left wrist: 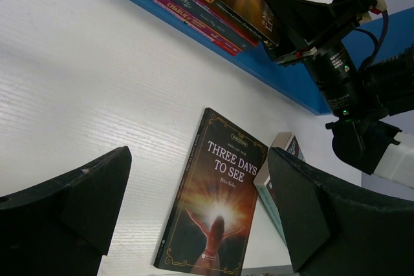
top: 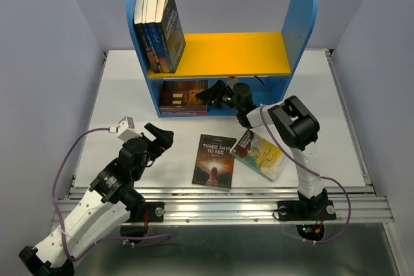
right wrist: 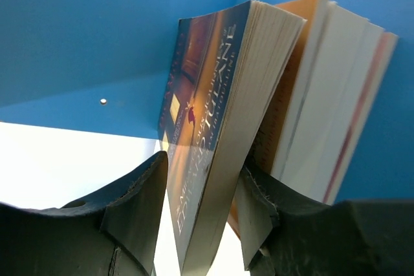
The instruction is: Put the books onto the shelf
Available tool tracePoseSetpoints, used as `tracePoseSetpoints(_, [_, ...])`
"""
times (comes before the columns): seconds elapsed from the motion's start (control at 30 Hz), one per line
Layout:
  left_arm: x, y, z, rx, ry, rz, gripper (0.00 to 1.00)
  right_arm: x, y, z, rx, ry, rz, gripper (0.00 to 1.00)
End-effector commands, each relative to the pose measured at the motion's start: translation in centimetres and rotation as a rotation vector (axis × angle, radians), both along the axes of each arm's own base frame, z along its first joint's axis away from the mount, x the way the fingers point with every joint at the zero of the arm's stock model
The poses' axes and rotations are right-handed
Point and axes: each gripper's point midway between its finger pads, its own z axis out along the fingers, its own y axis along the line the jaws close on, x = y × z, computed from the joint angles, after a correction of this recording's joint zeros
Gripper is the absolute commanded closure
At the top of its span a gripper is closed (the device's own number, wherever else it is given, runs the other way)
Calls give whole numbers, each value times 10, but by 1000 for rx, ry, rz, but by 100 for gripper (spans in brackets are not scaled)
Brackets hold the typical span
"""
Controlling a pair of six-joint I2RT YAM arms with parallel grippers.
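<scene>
The shelf (top: 233, 53) stands at the back; four books (top: 160, 30) stand upright on its yellow board, and a flat stack of books (top: 183, 98) fills the blue lower compartment. My right gripper (top: 210, 94) reaches into that compartment. Its jaws (right wrist: 204, 179) are open around the top book (right wrist: 220, 108), with a gap at the cover side. The dark "Three Days to See" (top: 215, 159) and a yellow-teal book (top: 260, 153) lie on the table in front. My left gripper (top: 160, 139) hovers wide open left of them, empty (left wrist: 199, 159), looking at the dark book (left wrist: 217, 205).
The right arm (top: 294, 124) stretches across the table from its base to the shelf, above the yellow-teal book. The shelf's tall blue side panels (top: 299, 17) flank both tiers. Grey walls close in the white table on both sides.
</scene>
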Motion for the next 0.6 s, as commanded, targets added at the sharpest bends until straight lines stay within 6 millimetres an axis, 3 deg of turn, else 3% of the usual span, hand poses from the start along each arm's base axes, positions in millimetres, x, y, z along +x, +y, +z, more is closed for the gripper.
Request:
tracePoseSetpoints(0.0, [5,0,4,2,-29,6,1,-3,-3,18,-9,-41,-34,50])
tracePoseSetpoints(0.57, [5,-2,2,7,-24,-5,1,-1,-29,27,-31,-56,-102,48])
